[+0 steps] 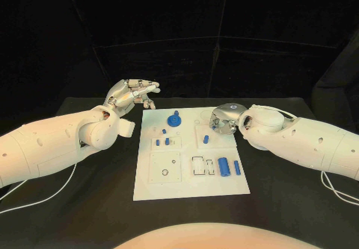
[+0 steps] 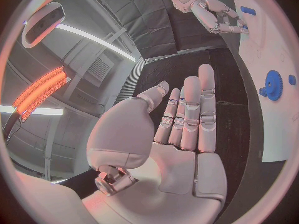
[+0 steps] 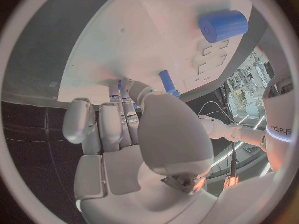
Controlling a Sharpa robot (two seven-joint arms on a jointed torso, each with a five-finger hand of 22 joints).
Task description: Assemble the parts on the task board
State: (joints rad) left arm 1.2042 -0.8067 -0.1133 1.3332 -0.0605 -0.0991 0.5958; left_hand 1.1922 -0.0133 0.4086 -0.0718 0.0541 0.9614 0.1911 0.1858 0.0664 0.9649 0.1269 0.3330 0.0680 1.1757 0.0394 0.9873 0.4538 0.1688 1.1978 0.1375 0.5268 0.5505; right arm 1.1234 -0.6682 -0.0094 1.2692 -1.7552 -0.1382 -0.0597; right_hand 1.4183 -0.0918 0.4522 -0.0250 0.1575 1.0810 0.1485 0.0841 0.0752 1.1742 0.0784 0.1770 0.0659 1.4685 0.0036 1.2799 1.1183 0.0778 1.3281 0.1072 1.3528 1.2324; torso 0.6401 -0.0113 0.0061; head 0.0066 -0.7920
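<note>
In the head view the white task board (image 1: 191, 181) lies in the middle of the black surface (image 1: 291, 207), its long sides running up the frame. The left robot hand (image 1: 132, 95) is raised in the upper left of the frame, just off the board's upper left corner, its fingers loosely apart with nothing between them. The right robot hand (image 1: 226, 118) sits curled over the board's upper right corner; whether it pinches anything cannot be told here. A blue gear (image 1: 174, 121) stands near the board's upper middle, a short blue peg (image 1: 206, 139) lies below the right robot hand with its long axis up the frame, and a thick blue cylinder (image 1: 223, 165) and a thin blue pin (image 1: 236, 167) lie side by side in the lower right part of the board, both pointing up the frame. In the left wrist view the left robot hand (image 2: 187, 129) is flat and empty, fingers straight, with the gear (image 2: 272, 85) beyond it. In the right wrist view the right robot hand (image 3: 134, 129) has its fingertips (image 3: 127, 87) pressed together at the board, beside the peg (image 3: 168, 82); a grip cannot be confirmed.
</note>
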